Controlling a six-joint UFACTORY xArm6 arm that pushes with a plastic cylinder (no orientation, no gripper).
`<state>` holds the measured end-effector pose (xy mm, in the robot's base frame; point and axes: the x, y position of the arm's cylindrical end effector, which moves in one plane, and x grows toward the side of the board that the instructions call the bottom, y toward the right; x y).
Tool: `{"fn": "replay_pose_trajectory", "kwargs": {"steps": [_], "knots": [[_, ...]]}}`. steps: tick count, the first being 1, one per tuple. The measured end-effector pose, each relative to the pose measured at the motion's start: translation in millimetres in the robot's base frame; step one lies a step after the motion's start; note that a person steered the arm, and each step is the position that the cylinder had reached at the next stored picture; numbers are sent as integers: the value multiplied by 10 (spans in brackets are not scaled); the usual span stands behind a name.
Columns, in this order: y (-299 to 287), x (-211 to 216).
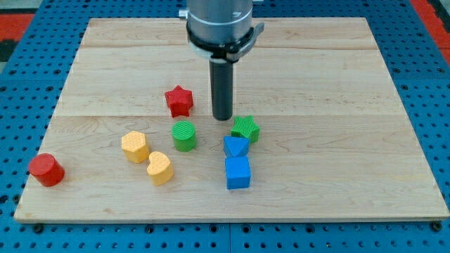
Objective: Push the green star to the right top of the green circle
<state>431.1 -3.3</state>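
Wooden worktop (351,84) seen from above and in front, with the green circle (184,135) taken as landmark. The green star (245,128) lies to the view's right of the green circle, at nearly the same level and only slightly toward the view's top. My tip (222,118) stands between the two, toward the view's top, just beside the star's left edge; contact cannot be confirmed. The arm carries no claw, only this dark rod, so no open or closed state applies. A red star (179,100) sits up-left of the circle. A blue triangular block (235,147) and blue cube (238,173) lie down-right. A yellow heart and a yellow hexagon lie down-left. A red cylinder (46,169) rests far left.
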Motion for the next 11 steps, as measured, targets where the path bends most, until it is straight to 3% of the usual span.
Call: {"fn": "replay_pose_trajectory", "kwargs": {"steps": [1, 2, 4, 5, 6, 7, 8, 9, 11], "knots": [[-209, -572], [-853, -841], [-759, -293], [-291, -143], [-295, -404], [-989, -842], [-1476, -414], [-1303, -43], [-566, 57]]}}
